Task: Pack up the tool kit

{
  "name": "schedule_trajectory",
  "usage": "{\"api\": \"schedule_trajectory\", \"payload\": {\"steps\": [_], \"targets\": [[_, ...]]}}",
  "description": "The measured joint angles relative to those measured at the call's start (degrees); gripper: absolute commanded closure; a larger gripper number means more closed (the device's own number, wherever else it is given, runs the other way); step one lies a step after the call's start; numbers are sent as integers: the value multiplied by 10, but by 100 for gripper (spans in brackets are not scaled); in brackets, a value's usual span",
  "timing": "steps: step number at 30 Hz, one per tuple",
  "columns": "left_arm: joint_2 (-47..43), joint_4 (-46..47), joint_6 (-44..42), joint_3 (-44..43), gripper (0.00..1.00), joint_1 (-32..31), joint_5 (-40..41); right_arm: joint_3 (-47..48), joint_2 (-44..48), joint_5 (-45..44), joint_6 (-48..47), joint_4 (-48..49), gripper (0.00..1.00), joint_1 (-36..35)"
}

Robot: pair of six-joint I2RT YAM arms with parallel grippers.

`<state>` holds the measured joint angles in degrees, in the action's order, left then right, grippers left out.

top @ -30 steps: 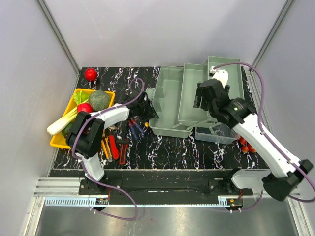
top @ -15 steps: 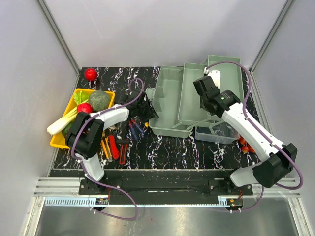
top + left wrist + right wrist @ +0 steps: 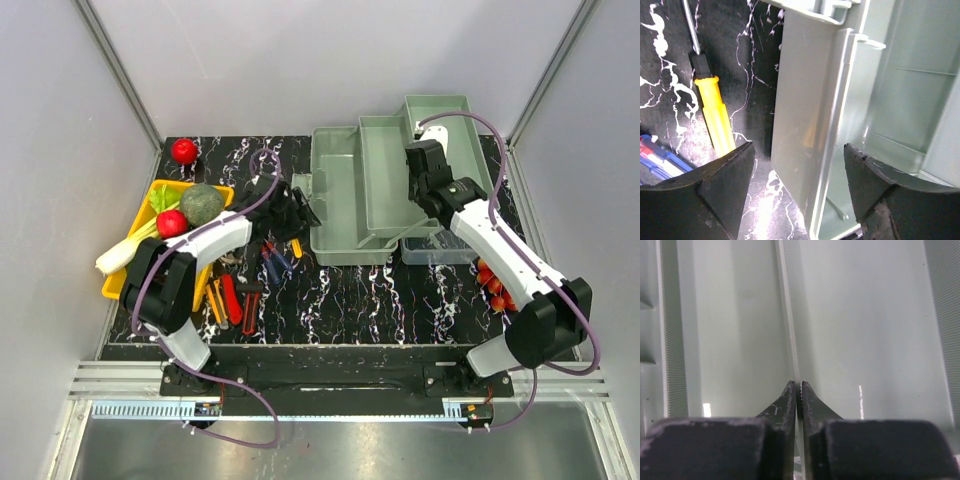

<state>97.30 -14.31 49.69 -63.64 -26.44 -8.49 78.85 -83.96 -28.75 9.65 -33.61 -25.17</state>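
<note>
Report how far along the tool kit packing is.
Done: the toolbox lies open with its trays fanned out. In hand: the left hand is open astride the toolbox's side wall; the right hand is shut over a tray. Left: the yellow-handled screwdriver and red-handled tools lie on the table; no tool shows inside.

Robotics lab test cell, not a working shop. Plain white wall panels (image 3: 350,60) on aluminium posts (image 3: 118,75) box in a black marbled tabletop (image 3: 350,300). Left arm (image 3: 185,270) and right arm (image 3: 500,240) are bolted to a mounting rail (image 3: 330,382), with purple cables (image 3: 470,114) exposed. Staged props: toolbox (image 3: 340,210), yellow tray (image 3: 118,286) of toy-like produce.
</note>
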Motion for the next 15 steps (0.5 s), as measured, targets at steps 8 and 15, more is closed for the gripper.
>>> {"api": "schedule_trajectory", "payload": {"steps": [8,15], "targets": [[-38,-18,-55,-35,11,25,19,17,-8,18,12,49,20,9],[-93,-82,-79,-35,12,61,68,57,36,22,16,50,18,9]]}}
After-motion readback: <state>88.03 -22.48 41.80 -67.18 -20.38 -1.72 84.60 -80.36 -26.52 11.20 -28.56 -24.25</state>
